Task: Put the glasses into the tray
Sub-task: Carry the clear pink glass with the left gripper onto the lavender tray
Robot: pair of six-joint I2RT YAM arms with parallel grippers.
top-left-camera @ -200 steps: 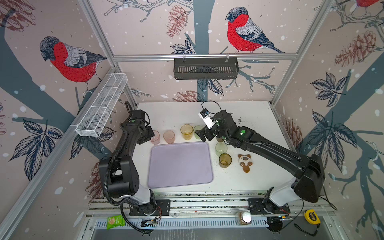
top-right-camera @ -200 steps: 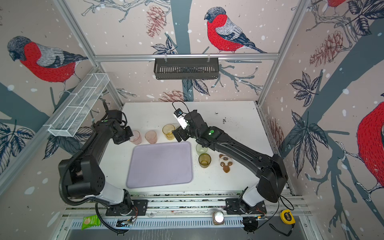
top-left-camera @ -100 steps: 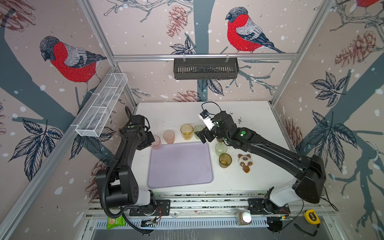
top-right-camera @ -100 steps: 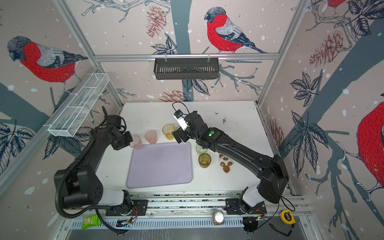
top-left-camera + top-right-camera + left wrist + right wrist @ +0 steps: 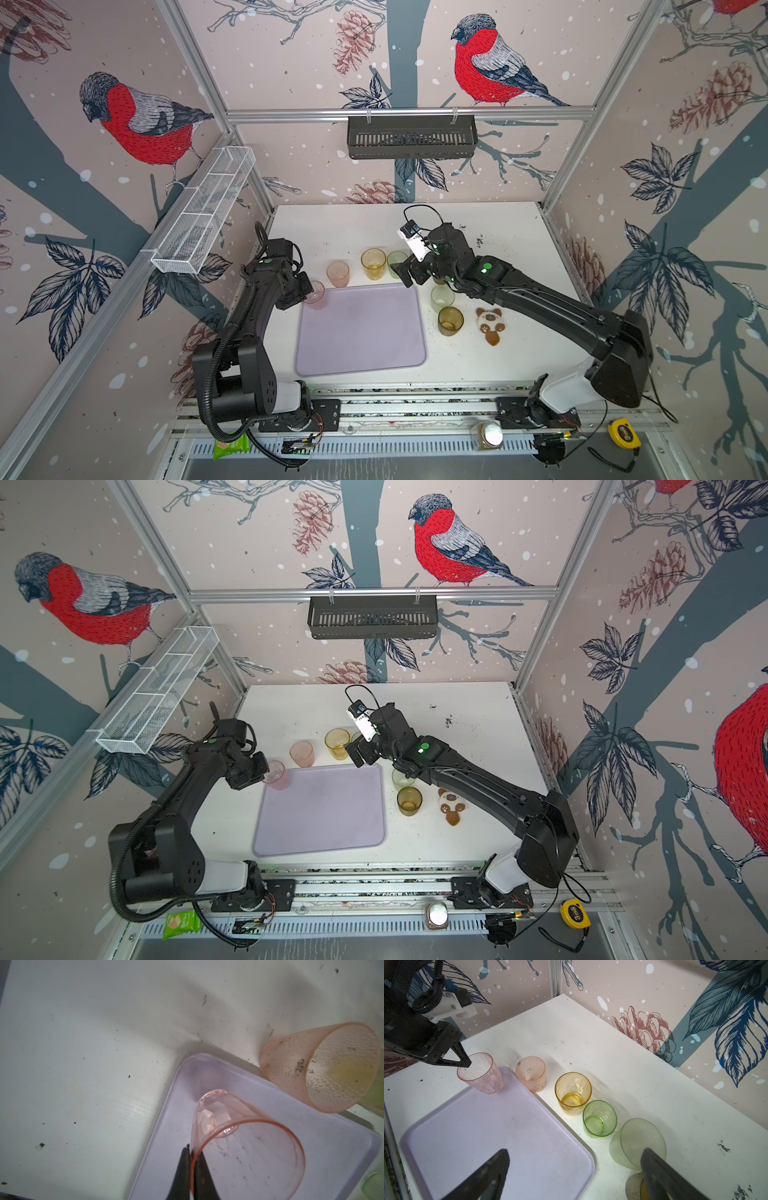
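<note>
Your left arm rises from its base at the lower left of both top views and folds over at the elbow, so the left gripper points down at the upper left corner of the lavender tray; its jaws pinch the rim of the clear pink glass, one finger inside the wall and one outside, a detail only the left wrist view gives you; that glass hangs tilted over the tray's corner, and you cannot tell whether its base touches the tray; your right arm stretches long and low from the lower right toward the middle of the frame, and the right gripper hovers above the tray's upper right corner, jaws spread wide with nothing between them; the right wrist view shows one finger over the tray and one in front of the frosted green glass; that view also lays out the row on the white table along the tray's edge: textured pink glass, amber glass, clear green glass, the frosted one, and a brownish glass half hidden behind the finger; in both top views the right arm covers the end of that row; they show you instead a pale glass and an olive glass standing upright right of the tray, near a panda toy.
</note>
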